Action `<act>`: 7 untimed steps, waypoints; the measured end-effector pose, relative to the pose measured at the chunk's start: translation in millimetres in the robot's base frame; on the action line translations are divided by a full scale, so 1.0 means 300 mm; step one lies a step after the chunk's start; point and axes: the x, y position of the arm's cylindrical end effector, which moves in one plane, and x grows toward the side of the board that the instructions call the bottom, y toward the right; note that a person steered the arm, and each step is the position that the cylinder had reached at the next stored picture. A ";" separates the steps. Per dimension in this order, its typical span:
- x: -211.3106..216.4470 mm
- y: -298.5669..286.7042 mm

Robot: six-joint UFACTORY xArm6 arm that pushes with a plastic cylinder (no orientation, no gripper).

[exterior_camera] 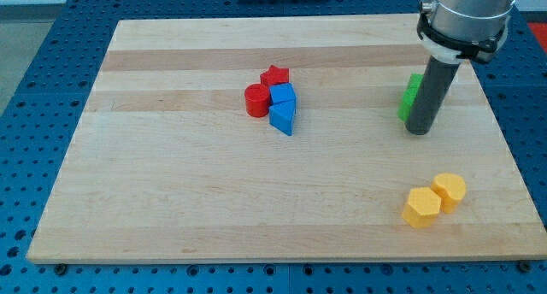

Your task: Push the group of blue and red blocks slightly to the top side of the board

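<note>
My tip (418,130) rests on the surface (171,191) beside a green block (410,97), no end effector jaws fitted, holding nothing; the red star (275,74), red cylinder (256,100) and two blue blocks (283,108) cluster well off at nine o'clock

1. The red star block (275,74) lies flat at the far end of the cluster, a little above the board's middle.
2. The red cylinder (256,100) stands upright at the cluster's left, touching the blue pair.
3. The blue cube-like block (284,95) sits just near of the star.
4. The blue wedge-shaped block (283,117) lies nearest, touching that blue block.
</note>
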 end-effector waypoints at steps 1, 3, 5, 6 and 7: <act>0.000 -0.086; 0.046 -0.347; 0.065 -0.575; 0.049 -0.618; 0.018 -0.627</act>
